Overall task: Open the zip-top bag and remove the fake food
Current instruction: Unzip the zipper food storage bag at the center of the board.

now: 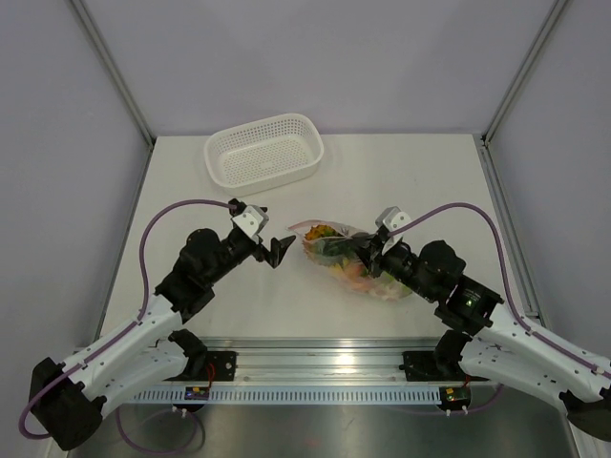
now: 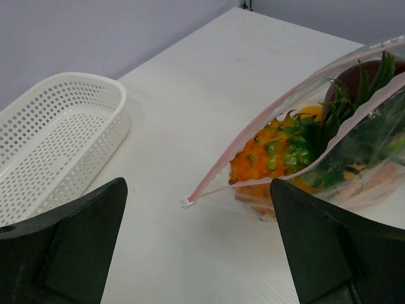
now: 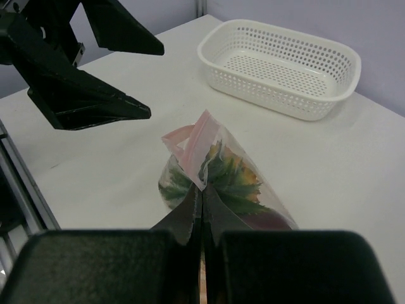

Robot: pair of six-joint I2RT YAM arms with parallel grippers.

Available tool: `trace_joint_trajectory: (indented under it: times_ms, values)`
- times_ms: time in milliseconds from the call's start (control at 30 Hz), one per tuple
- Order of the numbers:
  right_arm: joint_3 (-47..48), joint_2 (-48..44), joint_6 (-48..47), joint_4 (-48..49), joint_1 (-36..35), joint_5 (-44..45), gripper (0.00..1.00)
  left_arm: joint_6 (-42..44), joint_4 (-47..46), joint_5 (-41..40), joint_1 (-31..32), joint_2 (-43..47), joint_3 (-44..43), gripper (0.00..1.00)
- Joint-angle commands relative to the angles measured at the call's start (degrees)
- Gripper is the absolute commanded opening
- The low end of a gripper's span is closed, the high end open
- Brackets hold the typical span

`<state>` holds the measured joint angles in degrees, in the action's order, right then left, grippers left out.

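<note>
Over counter (image 1: 430,181) ctr, a bit toward 3 o'clock, bag (image 1: 370,277) is held up w/ food (image 2: 278,149) inside, mouth part-open facing 9. R jaws pinched tight on bag's pink zip edge (image 3: 193,142). L jaws spread wide, holding nothing, just at bag's 9 o'clock, not touching. Basket (image 1: 264,149) at 11, well apart.

The bag (image 1: 361,269) is held up over mid-surface (image 1: 420,181), with the food (image 2: 278,152) inside it and the basket (image 1: 264,150) behind it to the left. The left hand (image 1: 272,252) sits just left of the bag, apart from it; the right hand (image 3: 202,212) pinches its edge from the right.
</note>
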<state>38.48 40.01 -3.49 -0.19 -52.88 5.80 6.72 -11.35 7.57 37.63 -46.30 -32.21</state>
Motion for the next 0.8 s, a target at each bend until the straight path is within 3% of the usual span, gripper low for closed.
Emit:
trace_joint_trajectory:
  times_ms: [0, 367, 767]
  values:
    - [3.36, 1.30, -2.22, 1.33, -0.03, -5.27, 0.00, 1.54, -5.34, 1.04, -0.01, -0.02, 0.56, 0.99]
    - [4.41, 2.09, -3.63, 0.45, -0.12, -13.53, 0.00, 3.21, -5.95, 7.19, 0.08, -5.99, -1.11, 0.99]
    - [6.61, 5.78, -4.42, -3.24, -0.11, -21.01, 0.00, 4.79, -6.14, 11.41, 2.27, -5.29, -1.54, 0.99]
